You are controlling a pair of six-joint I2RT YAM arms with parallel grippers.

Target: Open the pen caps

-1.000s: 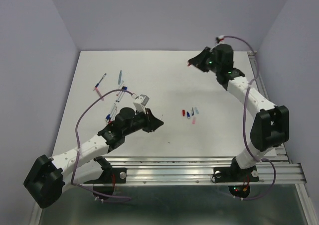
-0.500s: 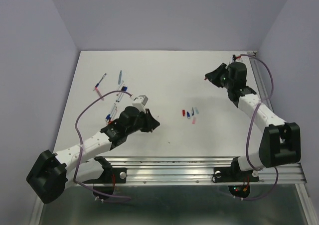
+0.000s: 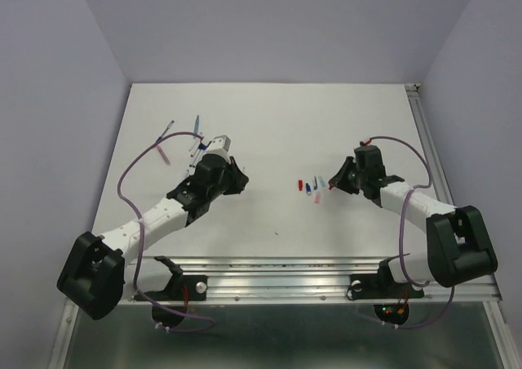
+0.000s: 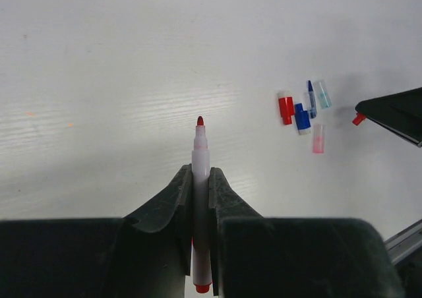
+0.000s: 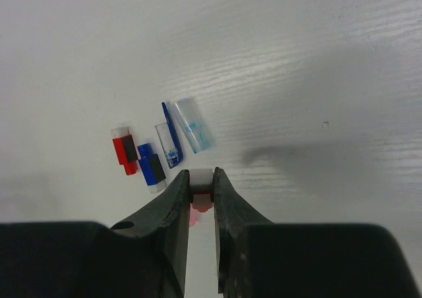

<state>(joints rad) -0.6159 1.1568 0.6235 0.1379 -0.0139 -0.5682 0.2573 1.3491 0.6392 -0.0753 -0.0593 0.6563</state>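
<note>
My left gripper (image 4: 200, 174) (image 3: 241, 181) is shut on a long white pen barrel (image 4: 200, 154). Its bare red tip points toward the middle of the table. My right gripper (image 5: 202, 182) (image 3: 333, 186) is shut on a short red and white pen cap (image 5: 202, 191), low over the table. Loose pen caps lie just beyond it: a red one (image 5: 124, 153) (image 4: 285, 107), a dark blue one (image 5: 151, 167), a clear one with a blue clip (image 5: 170, 143) and a light blue one (image 5: 194, 125). A pink cap (image 4: 318, 138) lies under the right fingers.
Several more pens (image 3: 194, 136) lie on the white table (image 3: 269, 124) at the back left, behind my left arm. A metal rail (image 3: 310, 271) runs along the near edge, and purple cables loop over both arms.
My right arm has swung from the far right corner down toward me, to the pile of caps. My left arm has moved forward and left with the pen.
</note>
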